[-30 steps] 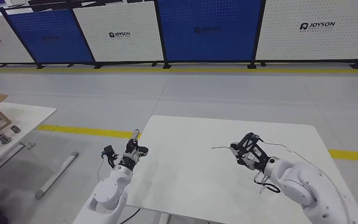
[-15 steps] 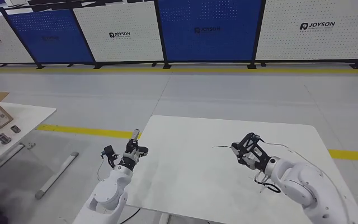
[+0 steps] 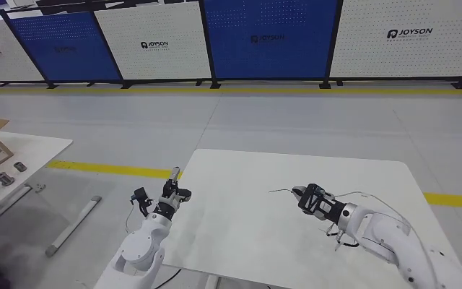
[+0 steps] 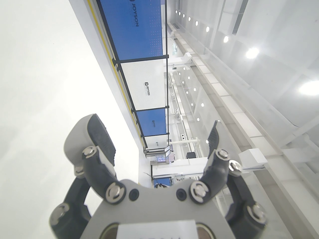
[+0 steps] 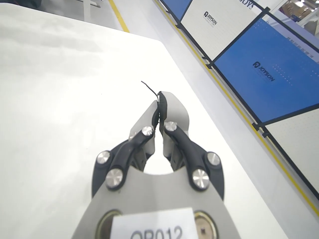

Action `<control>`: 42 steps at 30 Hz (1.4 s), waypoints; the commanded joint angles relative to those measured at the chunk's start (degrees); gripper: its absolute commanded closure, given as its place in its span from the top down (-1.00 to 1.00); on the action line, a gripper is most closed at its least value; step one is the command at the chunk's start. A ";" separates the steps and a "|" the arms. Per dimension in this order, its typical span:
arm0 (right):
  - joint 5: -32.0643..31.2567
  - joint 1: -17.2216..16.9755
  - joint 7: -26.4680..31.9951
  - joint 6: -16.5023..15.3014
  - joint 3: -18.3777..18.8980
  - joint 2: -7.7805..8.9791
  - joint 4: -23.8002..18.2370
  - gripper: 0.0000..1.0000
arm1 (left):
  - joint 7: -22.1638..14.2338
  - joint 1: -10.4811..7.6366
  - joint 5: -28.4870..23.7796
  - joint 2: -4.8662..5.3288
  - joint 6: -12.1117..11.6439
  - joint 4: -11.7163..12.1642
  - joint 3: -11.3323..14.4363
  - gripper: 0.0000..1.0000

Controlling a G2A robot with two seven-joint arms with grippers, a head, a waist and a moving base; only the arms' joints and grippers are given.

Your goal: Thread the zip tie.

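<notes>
A thin black zip tie [image 5: 150,89] pokes out past the tips of my right gripper [image 5: 159,101], which is shut on it above the white table [image 5: 62,75]. From above, the right gripper [image 3: 300,194] sits over the table's right half, and the zip tie's free end [image 3: 280,190] points left just above the surface. My left gripper [image 3: 174,175] stands at the table's left edge, pointing level toward the far side. Its jaws are wide apart in the left wrist view, and the left gripper [image 4: 157,128] holds nothing. How much of the tie lies inside the right fingers is hidden.
The white table [image 3: 238,217] is bare between the two arms. A second table [image 3: 29,152] with small items stands off to the left. Blue and white panels [image 3: 267,36] line the far side of the floor.
My right gripper stayed shut on the zip tie, shifting slightly and turning. The tie's free end shifted a little to the left. The left arm kept still.
</notes>
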 commanded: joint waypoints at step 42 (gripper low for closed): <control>-11.49 4.10 -0.57 0.00 -5.79 -0.07 -3.65 -1.00 | -17.15 -2.20 -20.98 3.84 19.48 -4.52 3.81 1.00</control>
